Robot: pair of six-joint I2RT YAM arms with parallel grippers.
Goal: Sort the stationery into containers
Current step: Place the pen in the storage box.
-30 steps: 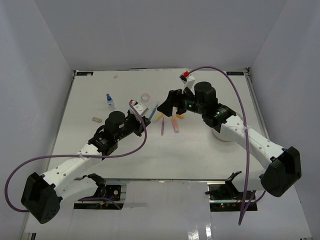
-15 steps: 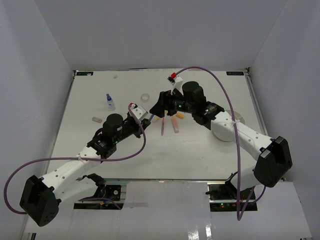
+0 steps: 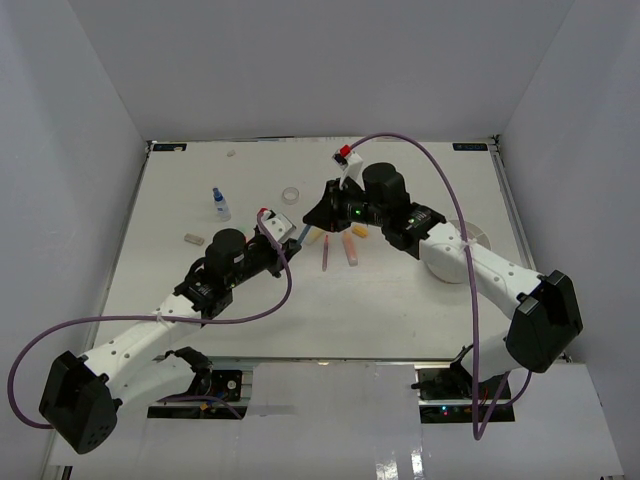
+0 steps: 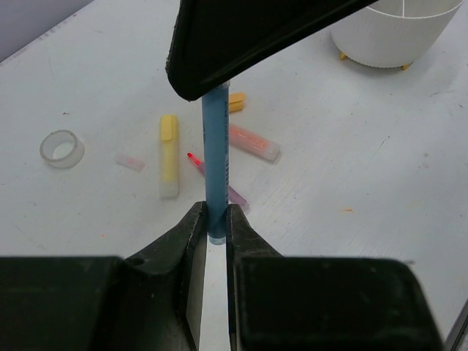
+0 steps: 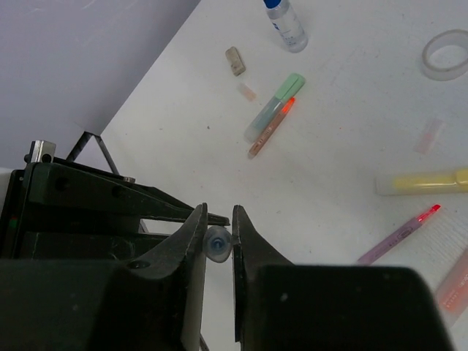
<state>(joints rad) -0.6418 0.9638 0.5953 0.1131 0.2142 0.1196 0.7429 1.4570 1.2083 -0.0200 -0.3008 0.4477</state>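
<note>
A white tabletop (image 3: 400,310), faintly scuffed, is boxed in by plain pale grey panels: back wall (image 3: 320,60), left wall (image 3: 60,200), right wall (image 3: 585,150). A small black bracket (image 3: 170,147) sits at its far left corner. The light is soft and even.

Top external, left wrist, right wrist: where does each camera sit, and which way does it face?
Top external: fixed above and behind the bases, looking down on the table; left arm and right arm show.
Left wrist: on the left arm, looking along the left fingers, shut on the blue pen, toward the white tub.
Right wrist: on the right arm, looking along the right fingers, shut on the pen's end, toward the blue-capped bottle.
Both wrist views show the pen, yellow marker and tape ring.
</note>
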